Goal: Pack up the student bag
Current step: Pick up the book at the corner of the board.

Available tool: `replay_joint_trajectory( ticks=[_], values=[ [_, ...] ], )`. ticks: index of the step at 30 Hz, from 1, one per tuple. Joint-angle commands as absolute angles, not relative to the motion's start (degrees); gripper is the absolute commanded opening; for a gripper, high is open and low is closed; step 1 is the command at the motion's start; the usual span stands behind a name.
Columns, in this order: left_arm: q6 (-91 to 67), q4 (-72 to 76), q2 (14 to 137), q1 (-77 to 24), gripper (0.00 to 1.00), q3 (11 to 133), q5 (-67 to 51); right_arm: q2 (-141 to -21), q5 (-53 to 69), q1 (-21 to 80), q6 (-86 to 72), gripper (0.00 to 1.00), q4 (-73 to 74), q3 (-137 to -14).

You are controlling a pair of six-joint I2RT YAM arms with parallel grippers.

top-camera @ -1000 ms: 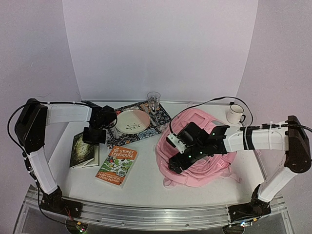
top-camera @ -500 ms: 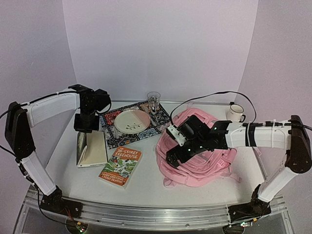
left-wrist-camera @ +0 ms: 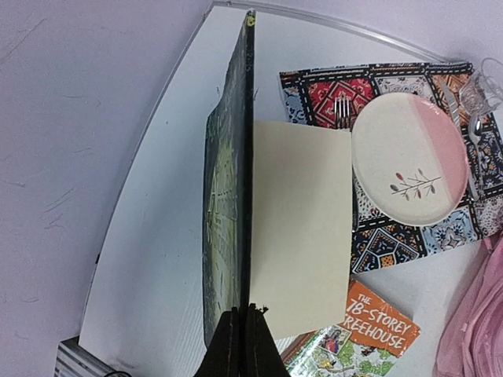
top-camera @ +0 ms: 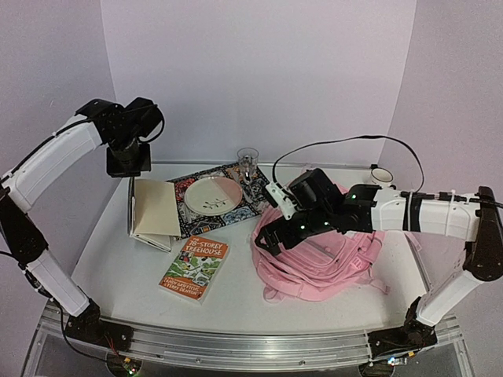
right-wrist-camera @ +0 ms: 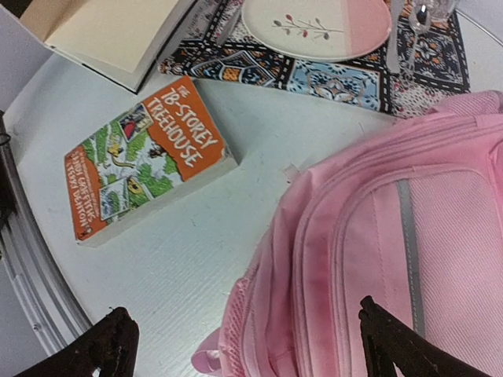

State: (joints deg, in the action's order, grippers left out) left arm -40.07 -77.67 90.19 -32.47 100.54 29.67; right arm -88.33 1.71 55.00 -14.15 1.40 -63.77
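The pink student bag (top-camera: 322,259) lies flat on the table's right half and also shows in the right wrist view (right-wrist-camera: 393,236). My right gripper (top-camera: 273,218) hovers wide open and empty over the bag's left edge (right-wrist-camera: 244,330). My left gripper (top-camera: 130,167) is raised at the back left, shut on the dark cover of a book (top-camera: 155,208). The book hangs open below it, with its cream pages (left-wrist-camera: 302,228) swung away from the dark green cover (left-wrist-camera: 224,196). An orange "78-Storey Treehouse" book (top-camera: 192,267) lies flat on the table left of the bag.
A patterned placemat (top-camera: 251,200) at the back centre holds a pink-and-cream plate (top-camera: 212,195), a fork (left-wrist-camera: 341,110) and a glass (top-camera: 247,161). A white mug (top-camera: 383,176) stands at the back right. The orange book also shows in both wrist views (right-wrist-camera: 149,157) (left-wrist-camera: 369,330).
My left gripper has lifted the dark book off the table and up toward the back; it now hangs open. My right gripper has risen and shifted toward the back-left over the bag.
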Motion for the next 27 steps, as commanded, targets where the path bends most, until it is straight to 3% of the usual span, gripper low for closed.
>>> replay_joint_trajectory(
  ticks=[1,11,27],
  values=[
    [-38.7,-80.6,86.3,-32.5,0.0,106.2,30.7,-88.6,11.1,55.0,-15.8,0.98,-5.9,-66.1],
    [-38.2,-80.1,83.1,-32.6,0.0,113.4,24.4,-93.4,19.3,54.9,-20.9,0.98,-14.9,-71.1],
    [-39.4,-60.4,75.4,-32.6,0.0,102.1,3.9,-100.2,23.7,53.2,-40.0,0.98,-25.6,-74.0]
  ],
)
